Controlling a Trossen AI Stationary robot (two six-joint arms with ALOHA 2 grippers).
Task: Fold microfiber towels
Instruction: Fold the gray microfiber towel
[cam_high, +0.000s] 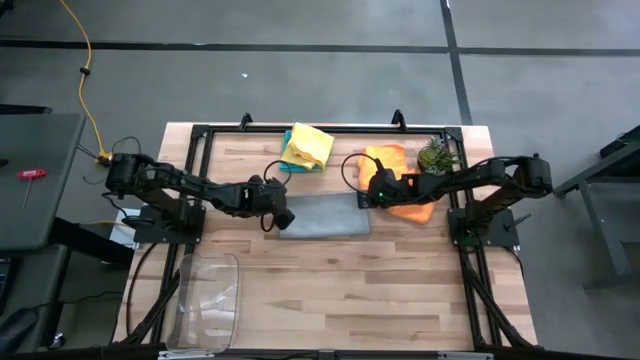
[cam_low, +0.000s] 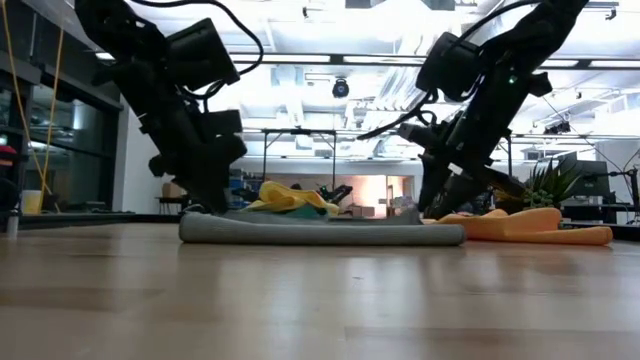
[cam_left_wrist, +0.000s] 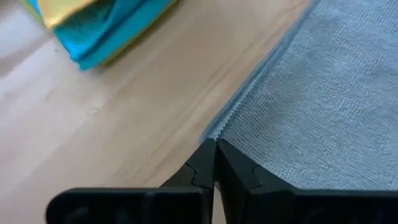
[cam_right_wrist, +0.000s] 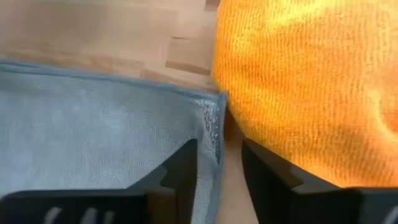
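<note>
The grey towel (cam_high: 322, 215) lies flat on the table's middle. My left gripper (cam_high: 285, 217) is down at its left end, shut at a corner (cam_left_wrist: 208, 134). My right gripper (cam_high: 372, 195) is open at the towel's far right corner (cam_right_wrist: 214, 102). Its fingers stand on either side of the towel's right edge (cam_right_wrist: 214, 140); I cannot tell whether they touch it. The orange towel (cam_high: 400, 185) lies rumpled just right of it and shows in the right wrist view (cam_right_wrist: 311, 81). The yellow towel (cam_high: 308, 142) lies on the teal one (cam_high: 296, 162) at the far edge. My left gripper is shut at the grey towel's left corner (cam_left_wrist: 217, 127), its fingers slanting down from the table's left. The fingertips (cam_left_wrist: 202, 158) hide how much cloth lies between them. The towel lies flat on the table, slack, its corner not lifted.
A small spiky green plant (cam_high: 437, 155) stands at the far right, behind the orange towel. A clear plastic tray (cam_high: 208, 298) sits at the near left. Bare wood (cam_high: 360, 290) lies between the grey towel and the near edge.
</note>
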